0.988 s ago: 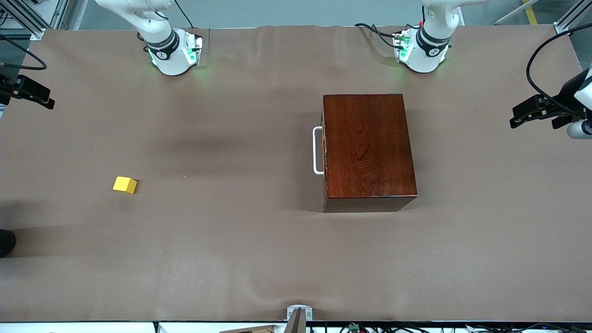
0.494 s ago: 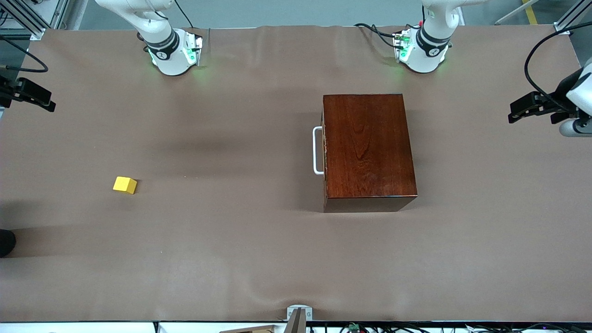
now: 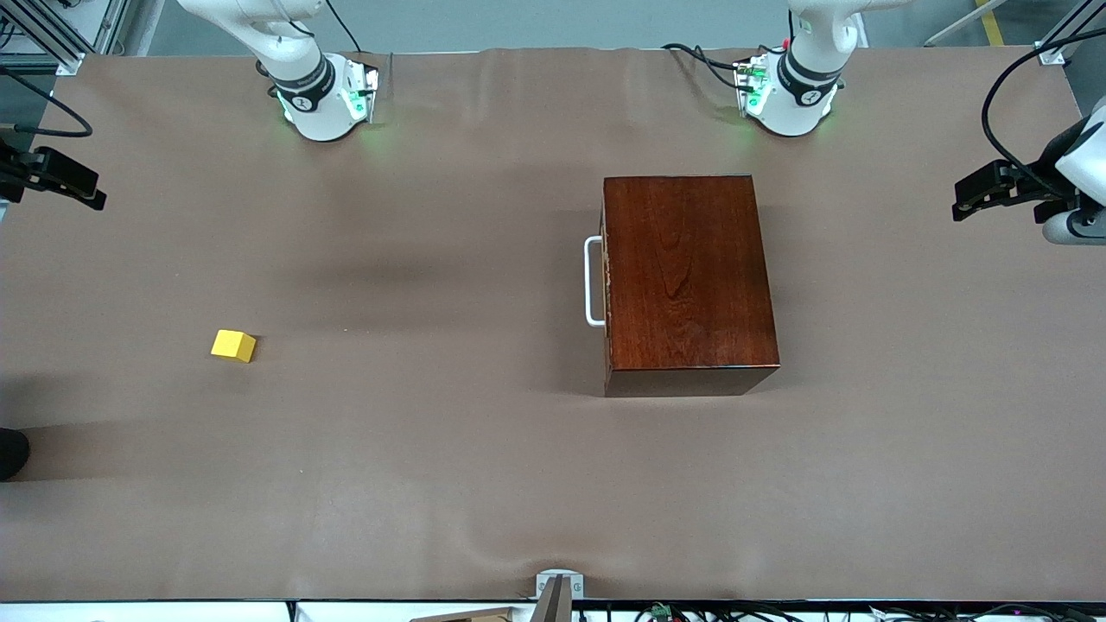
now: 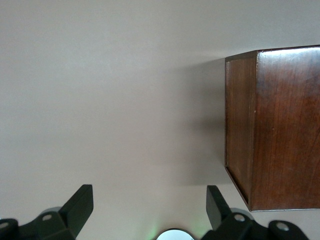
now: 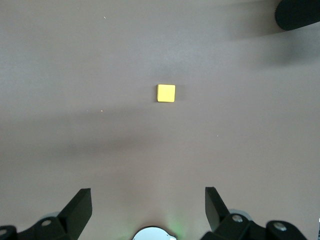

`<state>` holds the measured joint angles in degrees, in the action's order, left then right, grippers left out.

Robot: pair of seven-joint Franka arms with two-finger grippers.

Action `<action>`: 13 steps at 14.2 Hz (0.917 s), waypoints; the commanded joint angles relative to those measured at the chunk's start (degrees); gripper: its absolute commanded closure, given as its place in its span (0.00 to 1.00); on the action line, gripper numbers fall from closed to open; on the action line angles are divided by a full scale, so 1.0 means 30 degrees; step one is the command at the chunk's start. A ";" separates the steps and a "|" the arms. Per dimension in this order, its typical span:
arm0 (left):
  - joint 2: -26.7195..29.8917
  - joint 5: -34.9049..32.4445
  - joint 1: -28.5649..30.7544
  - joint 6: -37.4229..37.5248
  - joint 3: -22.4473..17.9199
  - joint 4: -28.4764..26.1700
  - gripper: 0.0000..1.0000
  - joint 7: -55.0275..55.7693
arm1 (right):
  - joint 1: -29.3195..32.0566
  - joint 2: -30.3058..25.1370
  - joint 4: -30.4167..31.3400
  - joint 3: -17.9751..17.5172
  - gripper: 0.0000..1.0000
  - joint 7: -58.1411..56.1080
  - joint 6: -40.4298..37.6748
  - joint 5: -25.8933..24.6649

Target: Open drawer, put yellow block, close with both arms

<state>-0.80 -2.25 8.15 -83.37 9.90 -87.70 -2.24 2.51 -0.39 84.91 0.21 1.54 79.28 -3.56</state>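
From the front camera I see the glossy mahogany-coloured rectangular wooden box (image 3: 689,281) sitting toward the left arm's end of the brown table (image 3: 432,449), its drawer (image 3: 606,281) fully in, the white U-shaped bar handle (image 3: 593,281) facing the right arm's end. The small bright yellow cube (image 3: 233,345) lies alone toward the right arm's end, well apart from the box and nearer the camera than the handle. The left gripper (image 3: 981,197) hangs over the table's edge at the left arm's end, clear of the box; the right gripper (image 3: 60,177) hangs over the edge at the right arm's end. On the left wrist camera I note the left gripper (image 4: 150,207) with its black fingers (image 4: 80,202) spread wide, nothing between them; one end of the box (image 4: 272,127) lies ahead of the fingertips and off to one side, not touching. On the right wrist camera the right gripper (image 5: 148,205) also has its fingers (image 5: 80,205) spread and empty; the yellow cube (image 5: 166,93) lies well ahead of the fingertips, roughly in line with the gap between them.
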 commanded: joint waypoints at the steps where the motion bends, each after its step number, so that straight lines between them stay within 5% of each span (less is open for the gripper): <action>1: 0.0296 0.0509 0.0156 -0.0013 0.0127 -0.0123 0.00 -0.0163 | -0.0073 -0.0194 0.0583 0.0018 0.00 0.0162 0.0408 0.0013; 13: 0.0033 0.0836 0.0156 -0.0571 0.0126 -0.0065 0.00 0.0894 | -0.0044 -0.0223 0.2313 0.0018 0.00 0.0133 0.2313 0.0013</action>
<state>-0.85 -0.05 8.15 -84.58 9.92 -87.84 -0.03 2.51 -0.23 90.67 0.21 1.53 85.39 -3.56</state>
